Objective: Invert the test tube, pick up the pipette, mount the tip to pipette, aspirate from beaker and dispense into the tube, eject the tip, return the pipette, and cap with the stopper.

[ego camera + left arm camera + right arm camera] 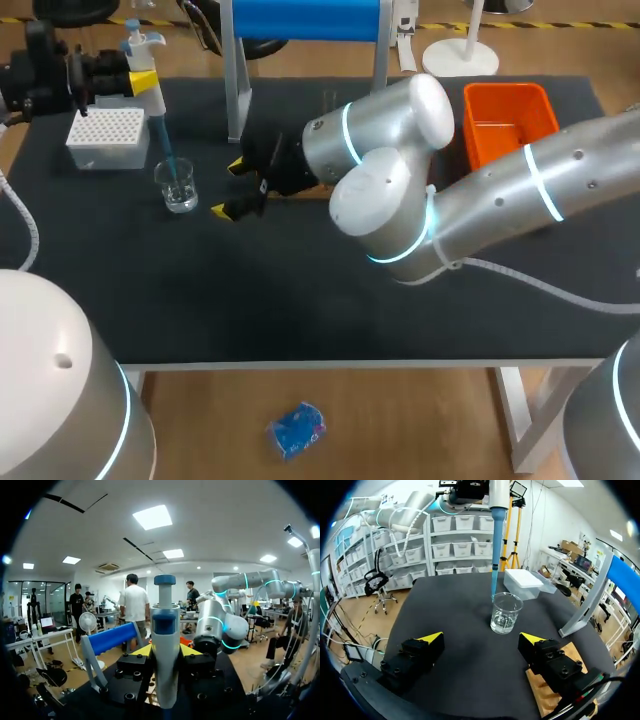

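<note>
My left gripper [141, 82] is shut on the white and blue pipette [140, 55] and holds it upright at the back left. In the left wrist view the pipette [165, 640] stands between the yellow tips. Its blue tip [170, 165] reaches down into the glass beaker [177, 187], which holds a little clear liquid. My right gripper [232, 188] is open and empty, just right of the beaker. In the right wrist view the beaker [505, 612] stands ahead of the right gripper [482, 640], with the blue tip [494, 555] dipping into it. No stopper shows.
A white tip box [105, 137] sits behind the beaker at the left. An orange bin [510, 115] stands at the back right. A stand with a blue roll [305, 20] and grey legs [237, 90] rises at the back middle. A wooden block [555, 692] lies under one right finger.
</note>
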Controlling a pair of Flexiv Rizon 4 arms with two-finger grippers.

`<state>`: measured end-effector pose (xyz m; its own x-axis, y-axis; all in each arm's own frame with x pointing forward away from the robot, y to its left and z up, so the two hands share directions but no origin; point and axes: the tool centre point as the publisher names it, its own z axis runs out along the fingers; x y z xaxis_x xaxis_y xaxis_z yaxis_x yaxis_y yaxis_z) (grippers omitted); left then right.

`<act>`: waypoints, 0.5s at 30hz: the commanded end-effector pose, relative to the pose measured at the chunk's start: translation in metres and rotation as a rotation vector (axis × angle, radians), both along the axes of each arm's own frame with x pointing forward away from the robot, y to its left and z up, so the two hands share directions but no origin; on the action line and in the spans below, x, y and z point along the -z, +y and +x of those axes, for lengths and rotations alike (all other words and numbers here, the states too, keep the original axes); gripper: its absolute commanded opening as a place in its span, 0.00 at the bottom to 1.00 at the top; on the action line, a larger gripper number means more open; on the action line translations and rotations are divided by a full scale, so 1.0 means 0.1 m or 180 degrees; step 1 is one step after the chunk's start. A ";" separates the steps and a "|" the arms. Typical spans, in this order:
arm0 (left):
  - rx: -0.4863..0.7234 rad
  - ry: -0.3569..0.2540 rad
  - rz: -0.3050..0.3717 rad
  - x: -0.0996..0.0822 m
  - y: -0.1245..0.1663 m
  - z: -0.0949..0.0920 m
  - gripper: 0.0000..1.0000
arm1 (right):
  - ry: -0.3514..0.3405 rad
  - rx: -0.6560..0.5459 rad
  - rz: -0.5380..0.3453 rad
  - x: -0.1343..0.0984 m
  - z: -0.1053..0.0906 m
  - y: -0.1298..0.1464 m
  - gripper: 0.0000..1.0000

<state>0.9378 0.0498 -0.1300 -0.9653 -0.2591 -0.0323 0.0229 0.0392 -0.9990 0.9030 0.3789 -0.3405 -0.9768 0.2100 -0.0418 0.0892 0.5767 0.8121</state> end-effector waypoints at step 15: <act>0.0051 0.0022 -0.0012 0.07 0.03 0.16 0.00 | -0.0022 0.0062 0.0076 0.23 0.21 0.19 1.00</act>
